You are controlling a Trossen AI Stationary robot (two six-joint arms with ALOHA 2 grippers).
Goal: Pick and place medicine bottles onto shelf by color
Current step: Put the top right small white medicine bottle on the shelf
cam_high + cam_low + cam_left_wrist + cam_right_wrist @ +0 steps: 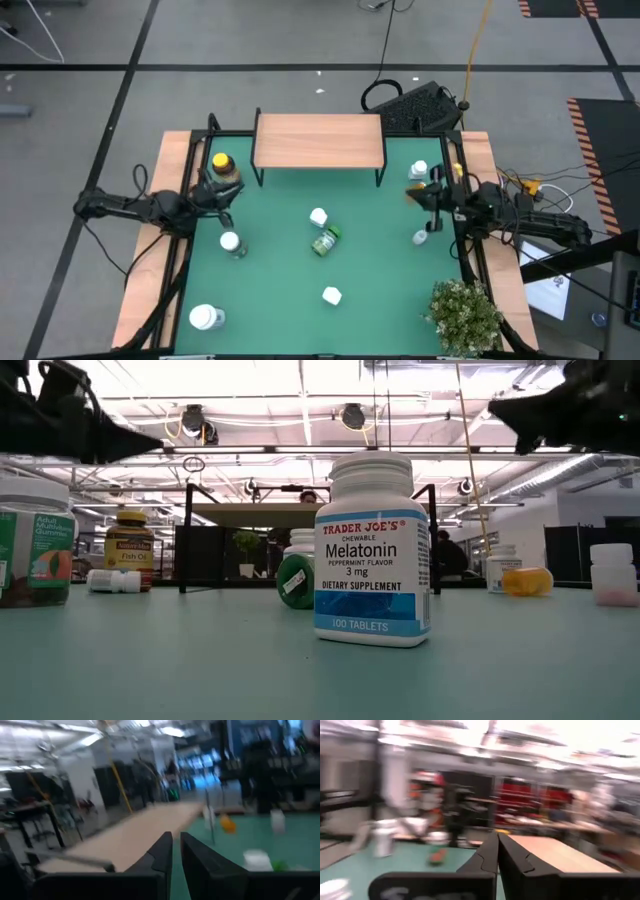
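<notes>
- Medicine bottles stand scattered over the green table, none on the shelf, which stands bare at the table's far edge.
- My left gripper hangs above the left side of the table, just beside the amber fish-oil bottle with the yellow cap; my fingers are nearly together and hold nothing.
- Near the left front corner stands a large white-capped jar; a small white bottle lies farther in.
- At the centre, a white bottle stands just beside a green bottle lying on its side; the Trader Joe's melatonin bottle stands nearer the front.
- My right gripper hangs over the right side of the table, its fingers pressed together and empty, between two white bottles: one toward the shelf, one toward the front.
- A leafy potted plant occupies the right front corner.
</notes>
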